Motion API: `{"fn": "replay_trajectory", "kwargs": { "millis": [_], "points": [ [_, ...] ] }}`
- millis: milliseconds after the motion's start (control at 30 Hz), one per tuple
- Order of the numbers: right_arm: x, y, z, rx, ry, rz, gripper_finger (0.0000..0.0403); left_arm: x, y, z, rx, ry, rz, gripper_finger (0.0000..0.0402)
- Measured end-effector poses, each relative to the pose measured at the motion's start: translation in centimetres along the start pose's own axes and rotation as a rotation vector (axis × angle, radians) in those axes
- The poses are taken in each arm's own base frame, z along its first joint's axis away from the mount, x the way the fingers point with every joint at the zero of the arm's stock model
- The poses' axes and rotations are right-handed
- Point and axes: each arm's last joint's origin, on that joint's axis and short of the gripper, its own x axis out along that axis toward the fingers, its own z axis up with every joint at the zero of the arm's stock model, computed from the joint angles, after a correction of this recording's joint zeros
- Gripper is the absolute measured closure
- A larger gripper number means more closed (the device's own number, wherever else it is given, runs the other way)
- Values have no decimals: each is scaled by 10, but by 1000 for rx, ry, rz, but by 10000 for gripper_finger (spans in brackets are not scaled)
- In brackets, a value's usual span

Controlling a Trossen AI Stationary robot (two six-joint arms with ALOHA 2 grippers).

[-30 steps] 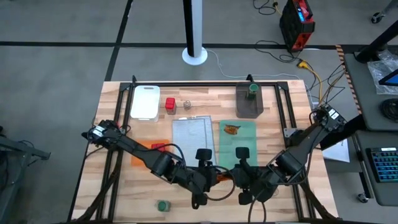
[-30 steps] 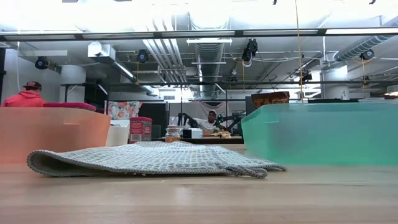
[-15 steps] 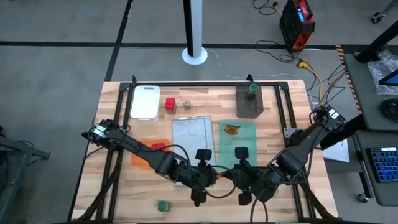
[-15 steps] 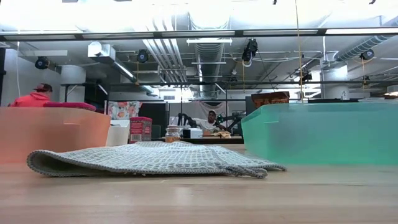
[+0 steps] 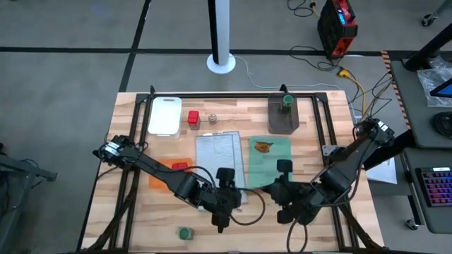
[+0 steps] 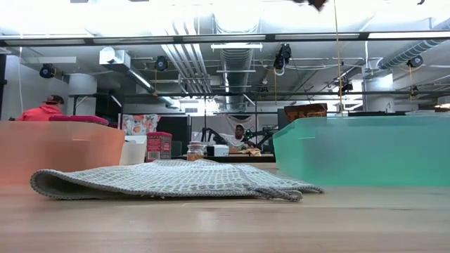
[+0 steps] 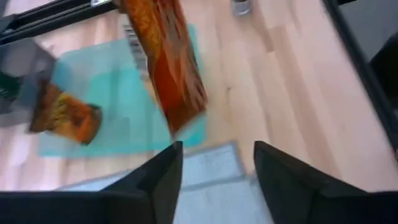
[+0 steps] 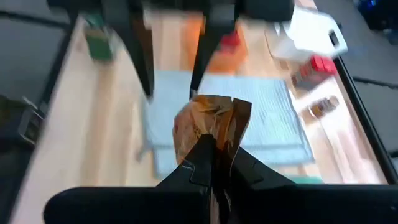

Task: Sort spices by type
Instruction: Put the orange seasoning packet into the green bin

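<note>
My right gripper (image 8: 211,142) is shut on a shiny orange-brown packet (image 8: 211,121) above the table's near middle. My left gripper (image 7: 217,149) stands open just left of it, short of the packet (image 7: 171,68), with nothing between its fingers. In the high view the two grippers (image 5: 236,195) (image 5: 275,190) face each other. A second packet (image 5: 263,147) lies on the green cloth (image 5: 275,166). One red box (image 5: 179,166) sits on the orange cloth, another (image 5: 193,118) beside a shaker (image 5: 212,118). One green-topped jar (image 5: 287,101) stands in the dark bin, another (image 5: 184,232) near the front edge. My right gripper pinches one end of the packet (image 8: 210,134) between its two fingers. The fingers come slanting down from the table's right side. The crumpled packet sticks out beyond the fingertips toward my left gripper, lifted clear of the table.
A grey cloth (image 5: 219,152) lies in the middle between the orange and green cloths. A white board (image 5: 164,115) lies at the far left and the dark bin (image 5: 282,116) at the far right. Black frame rails run along the table's edges.
My right gripper has drawn away from my left gripper, toward the table's right and a little toward the far edge. It has taken the packet along, clear of the table. My left arm has moved a little down and to the left.
</note>
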Motion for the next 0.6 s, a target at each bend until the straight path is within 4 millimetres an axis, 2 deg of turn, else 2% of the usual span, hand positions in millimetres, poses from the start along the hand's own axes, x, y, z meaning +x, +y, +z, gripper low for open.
{"fn": "replay_trajectory", "kwargs": {
  "millis": [133,233,600],
  "points": [
    [-3,-14,-3,-14,49,-34,394,-12,7,-3,5,30,50,182],
    [2,-27,-5,-11,109,-56,394,-25,11,-4,2,31,102,169],
    [36,-86,-6,43,360,-5,394,-105,20,-8,-14,-97,207,171]
  ]
}}
